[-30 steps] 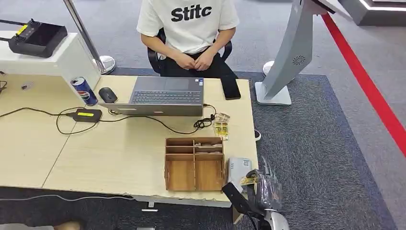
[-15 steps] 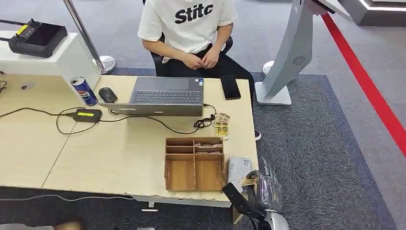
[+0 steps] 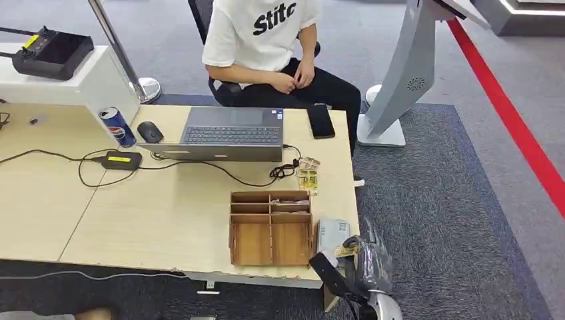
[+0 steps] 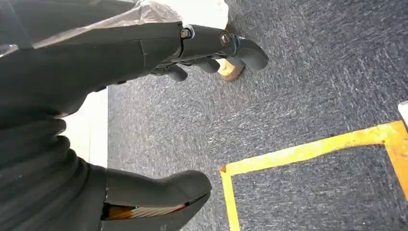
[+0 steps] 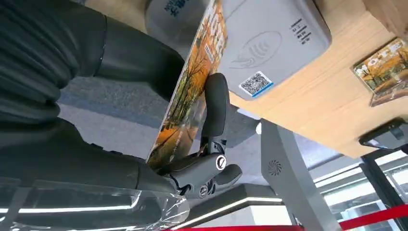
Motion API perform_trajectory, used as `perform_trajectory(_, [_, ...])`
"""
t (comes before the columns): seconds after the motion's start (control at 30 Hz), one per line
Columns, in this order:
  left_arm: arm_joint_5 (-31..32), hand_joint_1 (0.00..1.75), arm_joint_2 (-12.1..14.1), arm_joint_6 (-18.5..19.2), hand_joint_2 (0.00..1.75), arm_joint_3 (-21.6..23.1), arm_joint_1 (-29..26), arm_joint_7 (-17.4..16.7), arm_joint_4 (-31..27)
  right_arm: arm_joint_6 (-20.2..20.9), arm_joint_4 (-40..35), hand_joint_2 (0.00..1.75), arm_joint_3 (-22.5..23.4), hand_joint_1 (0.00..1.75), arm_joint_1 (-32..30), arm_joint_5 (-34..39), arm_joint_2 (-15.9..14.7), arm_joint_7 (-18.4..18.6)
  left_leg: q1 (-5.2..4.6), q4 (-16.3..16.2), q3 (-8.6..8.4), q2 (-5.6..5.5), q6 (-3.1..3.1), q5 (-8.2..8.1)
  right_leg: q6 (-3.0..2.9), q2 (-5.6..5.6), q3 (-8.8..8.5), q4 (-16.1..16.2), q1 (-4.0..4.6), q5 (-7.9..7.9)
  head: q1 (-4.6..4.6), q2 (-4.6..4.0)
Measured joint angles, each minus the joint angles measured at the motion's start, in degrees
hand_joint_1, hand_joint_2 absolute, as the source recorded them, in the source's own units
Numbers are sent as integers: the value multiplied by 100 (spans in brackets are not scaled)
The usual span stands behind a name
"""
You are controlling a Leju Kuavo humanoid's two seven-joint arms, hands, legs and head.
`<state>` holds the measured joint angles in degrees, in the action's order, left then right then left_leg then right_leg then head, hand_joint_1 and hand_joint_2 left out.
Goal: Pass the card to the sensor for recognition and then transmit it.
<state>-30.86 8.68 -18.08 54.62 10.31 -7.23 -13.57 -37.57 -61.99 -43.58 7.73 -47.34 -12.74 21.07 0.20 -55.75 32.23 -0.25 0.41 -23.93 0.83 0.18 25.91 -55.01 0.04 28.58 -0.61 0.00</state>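
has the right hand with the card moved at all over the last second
No. The right hand holds the card at the same spot over the grey sensor, beside the wooden organizer.

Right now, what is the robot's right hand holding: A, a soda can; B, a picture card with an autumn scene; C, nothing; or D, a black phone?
B: in the right wrist view the right hand pinches an orange autumn-picture card between thumb and fingers, right by the grey card reader on the table.

Card (image 5: pixel 192 91) lower end hidden behind right hand (image 5: pixel 144 159); print unreadable.
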Motion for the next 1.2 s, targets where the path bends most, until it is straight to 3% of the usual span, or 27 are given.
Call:
perform_trajectory(0.27, [35, 0, 0, 0, 175, 0, 9, 0, 0, -26, -131, 175, -2, 175, 159, -74, 4, -15, 0, 0, 0, 0, 0, 0, 0, 0, 0, 0, 0, 0, 2, 0])
perform_trajectory(0.47, [142, 0, 0, 61, 175, 0, 46, -33, 0, -11, -339, 175, 4, 175, 340, -389, 68, -253, 0, 0, -1, 0, 0, 0, 0, 0, 0, 0, 1, 0, 2, 0])
perform_trajectory(0.77, [363, 0, -26, 179, 175, 4, 190, -155, 0, 107, -686, 175, 35, 175, 948, -586, 697, -1001, 2, 0, -2, 0, -3, 9, -3, 0, 0, -7, 4, -2, 2, 0])
perform_trajectory(1.2, [509, 0, -68, 247, 175, 7, 274, -234, -2, 107, -712, 175, 26, 175, 1331, -538, 1283, -1355, 1, 0, -1, 0, -3, 10, -6, 0, 1, -7, 2, -4, 0, 0])
